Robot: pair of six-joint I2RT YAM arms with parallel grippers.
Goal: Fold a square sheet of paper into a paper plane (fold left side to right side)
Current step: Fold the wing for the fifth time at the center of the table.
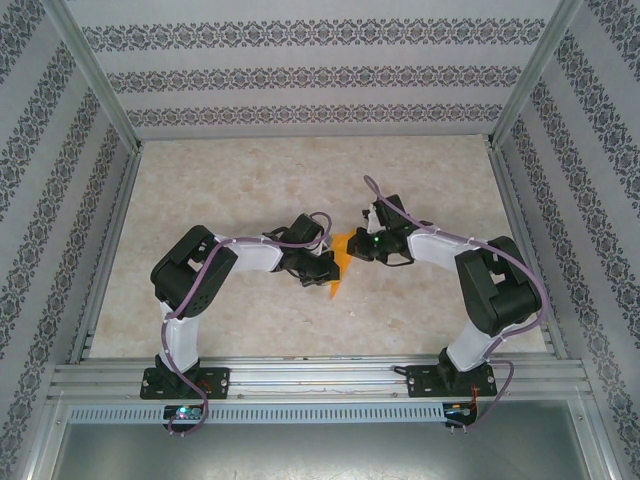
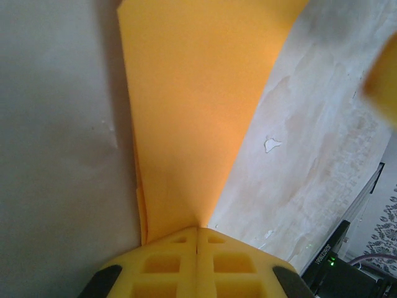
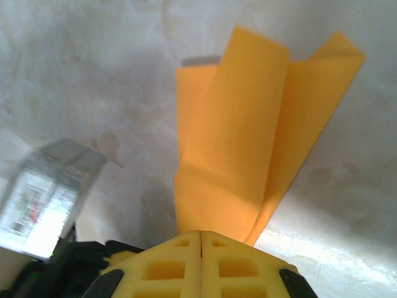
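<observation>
Patterned walls [image 1: 300,70] enclose a pale marbled table [image 1: 250,190]. Over the table's middle sits the paper plane [image 1: 341,262], bright orange and already narrowed into layered flaps. Whether its lower tip touches the table cannot be told.

The left gripper [image 2: 197,231], just left of the table's middle, has its yellow fingers pressed together on one narrow end of the paper, where several stacked layers meet at the pinch. The right gripper [image 3: 201,234], just right of the table's middle, is likewise clamped on the opposite end. From there two flaps fan upward on either side of a central strip.

The step in hand appears to be bringing the left half over onto the right along the centre crease. To do it well, both pinches should hold firm while the arms move together, so the thin sheet is neither stretched nor torn. The outer edges should meet before any pressure sets the crease, because a skewed fold would leave uneven wings.
</observation>
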